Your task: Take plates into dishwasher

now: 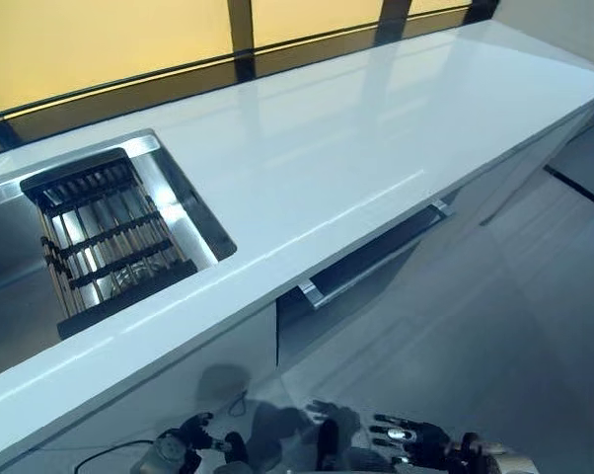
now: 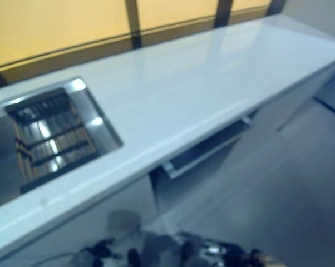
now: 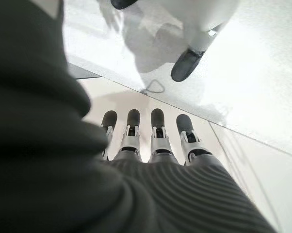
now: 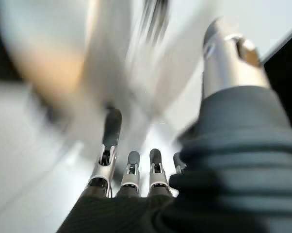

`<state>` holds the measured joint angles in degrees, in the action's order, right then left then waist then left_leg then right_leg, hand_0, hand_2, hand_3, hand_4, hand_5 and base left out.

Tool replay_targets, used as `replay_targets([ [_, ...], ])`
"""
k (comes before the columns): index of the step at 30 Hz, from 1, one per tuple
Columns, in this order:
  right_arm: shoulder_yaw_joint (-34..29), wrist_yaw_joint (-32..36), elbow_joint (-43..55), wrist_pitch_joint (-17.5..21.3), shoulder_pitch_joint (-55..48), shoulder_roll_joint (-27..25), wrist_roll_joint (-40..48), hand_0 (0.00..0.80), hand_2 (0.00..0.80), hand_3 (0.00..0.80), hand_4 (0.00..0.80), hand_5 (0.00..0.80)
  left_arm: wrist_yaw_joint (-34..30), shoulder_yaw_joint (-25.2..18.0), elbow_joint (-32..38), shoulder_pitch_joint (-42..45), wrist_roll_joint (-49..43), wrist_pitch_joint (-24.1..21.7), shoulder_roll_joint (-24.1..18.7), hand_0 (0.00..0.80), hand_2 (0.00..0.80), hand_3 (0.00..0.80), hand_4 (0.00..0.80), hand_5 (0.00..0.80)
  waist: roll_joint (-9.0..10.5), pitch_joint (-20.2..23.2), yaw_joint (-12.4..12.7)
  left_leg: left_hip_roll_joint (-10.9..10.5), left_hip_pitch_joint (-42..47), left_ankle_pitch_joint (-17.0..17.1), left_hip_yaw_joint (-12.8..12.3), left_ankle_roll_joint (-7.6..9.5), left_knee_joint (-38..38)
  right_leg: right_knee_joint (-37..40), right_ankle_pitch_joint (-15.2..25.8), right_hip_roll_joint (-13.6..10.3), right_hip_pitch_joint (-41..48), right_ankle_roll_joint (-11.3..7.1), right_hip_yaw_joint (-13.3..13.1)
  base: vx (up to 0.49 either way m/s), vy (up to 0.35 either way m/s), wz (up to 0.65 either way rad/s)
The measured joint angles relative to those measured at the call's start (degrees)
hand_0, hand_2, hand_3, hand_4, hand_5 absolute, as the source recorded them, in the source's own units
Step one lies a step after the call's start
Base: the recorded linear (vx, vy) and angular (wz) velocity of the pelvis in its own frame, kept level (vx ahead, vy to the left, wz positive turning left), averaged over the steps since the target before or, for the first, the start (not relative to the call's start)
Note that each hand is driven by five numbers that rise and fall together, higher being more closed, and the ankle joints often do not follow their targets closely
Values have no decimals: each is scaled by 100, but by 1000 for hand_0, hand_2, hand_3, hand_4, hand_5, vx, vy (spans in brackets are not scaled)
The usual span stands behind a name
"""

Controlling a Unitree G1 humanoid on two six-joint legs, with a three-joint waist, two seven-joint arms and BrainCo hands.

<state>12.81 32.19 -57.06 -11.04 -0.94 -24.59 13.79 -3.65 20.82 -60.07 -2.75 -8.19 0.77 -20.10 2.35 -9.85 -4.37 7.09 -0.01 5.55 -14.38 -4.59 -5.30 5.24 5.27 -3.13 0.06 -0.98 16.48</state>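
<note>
No plate shows in any view. Under the white counter [image 1: 376,128] a panel with a long bar handle [image 1: 376,259] stands slightly ajar, with a dark gap behind it; I cannot tell if it is the dishwasher. My left hand [image 1: 193,439] hangs low at the bottom edge, below the counter front. In the left wrist view its fingers [image 3: 158,131] are straight and hold nothing. My right hand [image 1: 415,439] is low at the bottom right, over the floor. In the right wrist view its fingers [image 4: 131,170] are straight and empty.
A steel sink [image 1: 184,197] is set into the counter's left end, with a dark slatted rack [image 1: 110,237] inside it. A window with dark frames [image 1: 240,30] runs behind the counter. Pale tiled floor [image 1: 534,326] lies to the right of the cabinets.
</note>
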Motion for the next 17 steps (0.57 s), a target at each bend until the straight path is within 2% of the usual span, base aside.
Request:
replay_targets([
  [2,112,-874,-354,215,49,74,-710,0,0,0,0,0,0,3,-4,6,0,49,12,0,0,0,0,0,-26,-21,69,-12,-12,8,67,11,2,0,-25,-2,30,-13,1,7,-9,18],
  [6,385,-1919,-529,194,260,254,-1578,0,0,0,0,0,-28,21,-57,-3,7,255,101,0,0,0,0,0,-78,-39,97,-30,54,10,268,10,3,2,-99,3,206,-45,2,19,-3,25],
  [13,842,-2208,-841,-40,793,481,-2386,0,0,0,0,0,22,42,-300,-74,81,341,455,0,0,0,0,0,-343,60,443,-61,59,36,685,19,12,1,-234,33,454,-48,9,4,-26,31],
  [15,853,-2171,-847,-54,812,504,-2405,0,0,0,0,0,97,37,-342,-78,127,336,470,0,0,0,0,0,-378,92,544,-63,60,46,831,9,20,0,-270,56,533,-35,31,-32,-71,44],
  [17,868,-2136,-847,-55,852,522,-2498,0,0,0,0,0,146,31,-386,-76,128,316,472,0,0,0,0,0,-378,111,544,-77,60,84,949,-37,46,-5,-304,75,594,-30,53,-16,-49,28],
])
